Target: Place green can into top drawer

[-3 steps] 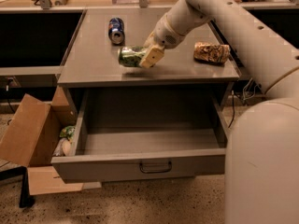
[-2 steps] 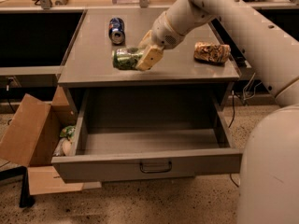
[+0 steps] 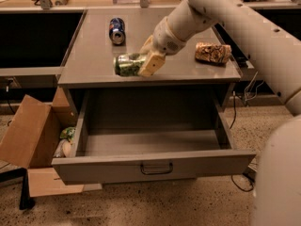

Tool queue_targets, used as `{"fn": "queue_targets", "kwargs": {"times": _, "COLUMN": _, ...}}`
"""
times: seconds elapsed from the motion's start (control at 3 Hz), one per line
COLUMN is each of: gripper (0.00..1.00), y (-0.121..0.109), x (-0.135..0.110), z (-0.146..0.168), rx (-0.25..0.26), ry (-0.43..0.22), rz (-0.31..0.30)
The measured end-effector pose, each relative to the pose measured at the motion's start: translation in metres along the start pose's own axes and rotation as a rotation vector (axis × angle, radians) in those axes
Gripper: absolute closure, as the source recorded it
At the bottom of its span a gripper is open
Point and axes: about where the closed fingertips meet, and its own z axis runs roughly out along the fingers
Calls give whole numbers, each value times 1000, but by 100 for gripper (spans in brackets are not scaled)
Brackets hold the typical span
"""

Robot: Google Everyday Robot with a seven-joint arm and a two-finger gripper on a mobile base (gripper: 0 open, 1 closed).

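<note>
the jaws pinch the green can (image 3: 127, 64) at its right end, one tan finger (image 3: 151, 64) laid across it. the gripper (image 3: 146, 65) is at the front edge of the grey cabinet top (image 3: 89, 55), with the can on its side; whether it touches the top i cannot tell. just below, the top drawer (image 3: 197, 163) stands pulled out. a blue can (image 3: 116, 30) lies farther back and a snack bag (image 3: 212, 52) lies to the right. a cardboard box (image 3: 28, 131) sits on the floor beside the drawer.
</note>
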Motion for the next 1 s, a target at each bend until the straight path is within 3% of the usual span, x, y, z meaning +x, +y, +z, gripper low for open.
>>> {"fn": "queue_targets", "kwargs": {"times": 0.33, "gripper": 100, "y": 40, "x": 12, "z": -14, "rx": 90, "ry": 60, "rz": -105}}
{"fn": "queue_targets", "kwargs": {"times": 0.67, "gripper": 100, "y": 77, "x": 36, "z": -2, "rx": 97, "ry": 108, "rz": -119}}
{"fn": "queue_targets", "kwargs": {"times": 1.0, "gripper": 100, "y": 107, "x": 61, "z": 21, "rx": 49, "ry": 163, "rz": -114}}
